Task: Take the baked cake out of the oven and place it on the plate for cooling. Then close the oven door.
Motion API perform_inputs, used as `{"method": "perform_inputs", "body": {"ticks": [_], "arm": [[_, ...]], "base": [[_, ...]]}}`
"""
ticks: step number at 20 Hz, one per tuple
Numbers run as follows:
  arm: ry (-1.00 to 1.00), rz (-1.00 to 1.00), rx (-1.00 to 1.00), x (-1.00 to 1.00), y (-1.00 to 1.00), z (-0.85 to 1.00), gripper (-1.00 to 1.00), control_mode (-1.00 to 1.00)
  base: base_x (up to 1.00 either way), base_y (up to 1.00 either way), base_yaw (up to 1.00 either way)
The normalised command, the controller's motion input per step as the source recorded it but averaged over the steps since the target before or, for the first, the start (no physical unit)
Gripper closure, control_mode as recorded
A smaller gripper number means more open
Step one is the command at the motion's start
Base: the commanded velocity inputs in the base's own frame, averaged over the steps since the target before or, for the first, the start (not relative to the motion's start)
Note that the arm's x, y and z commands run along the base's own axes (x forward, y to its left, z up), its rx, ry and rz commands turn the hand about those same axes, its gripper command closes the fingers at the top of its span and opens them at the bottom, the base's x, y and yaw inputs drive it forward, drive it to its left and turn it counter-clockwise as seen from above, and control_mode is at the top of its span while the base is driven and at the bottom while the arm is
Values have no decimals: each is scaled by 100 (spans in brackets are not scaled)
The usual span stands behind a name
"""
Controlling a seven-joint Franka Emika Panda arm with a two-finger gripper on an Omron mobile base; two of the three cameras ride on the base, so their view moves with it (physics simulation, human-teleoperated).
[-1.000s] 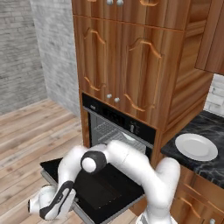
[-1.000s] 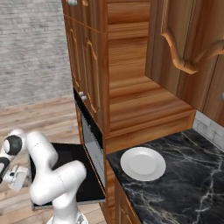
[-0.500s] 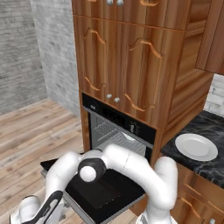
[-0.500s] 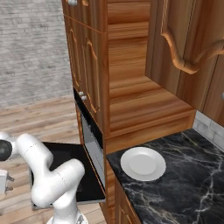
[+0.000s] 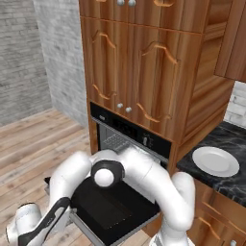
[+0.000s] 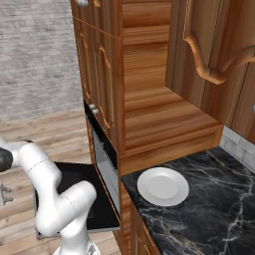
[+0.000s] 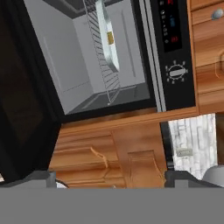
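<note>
Arm swung lower-left; end effector (image 5: 19, 235) beside open oven door (image 5: 113, 206).

We see the white arm (image 5: 144, 178) rise from its base, bend at a dark elbow joint and reach down low to the left. Its gripper (image 7: 109, 178) hangs near oven door level, fingertips (image 7: 41, 178) spread wide, holding nothing.

- A rendered home kitchen.
- Brown wooden cabinet doors (image 5: 144, 81) fill the tall unit, with a black built-in oven (image 5: 126, 137) set below them.
- To the right runs a black marble counter (image 6: 209, 199) bearing a white plate (image 6: 163, 186).
- Wood plank floor (image 5: 33, 144) and grey brick wall (image 6: 35, 55) lie to the left.
</note>
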Motion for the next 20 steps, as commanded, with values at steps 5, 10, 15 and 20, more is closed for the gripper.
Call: {"method": "perform_inputs", "body": {"ticks": [5,10,15,20], "arm": [[0,0,1,51,-87,70,-100,-100],[0,0,5,51,-100,45,-100,-100],[0,3,5,32,-100,11,-100,-100],[-1,9,1,25,-97,-4,-100,-100]], "base": [[0,0,0],[0,0,0],[0,0,0],[0,0,0]]}}
